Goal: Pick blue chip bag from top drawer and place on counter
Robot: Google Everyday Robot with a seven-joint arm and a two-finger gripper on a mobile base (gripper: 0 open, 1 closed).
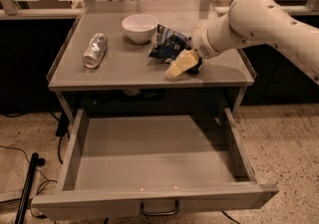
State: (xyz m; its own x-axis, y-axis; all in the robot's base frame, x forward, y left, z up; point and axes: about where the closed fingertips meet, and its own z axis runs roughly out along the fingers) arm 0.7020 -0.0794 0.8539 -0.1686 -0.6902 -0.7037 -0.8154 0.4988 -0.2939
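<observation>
The blue chip bag (pixel 168 44) is a crumpled navy foil bag and rests on the counter (pixel 129 74), right of centre and just beside a white bowl. My gripper (pixel 183 62) is at the bag's right front edge, low over the counter and touching or nearly touching the bag, with the pale arm reaching in from the right. The top drawer (pixel 149 166) is pulled fully out below the counter and shows only a bare grey floor. Its dark pull handle (pixel 159 211) is on the front panel.
A white bowl (pixel 139 27) stands at the back middle of the counter. A crushed silvery metal can (pixel 94 50) lies on the left side. A black pole (pixel 27 188) and cables lie on the floor left of the drawer. Office chairs stand behind.
</observation>
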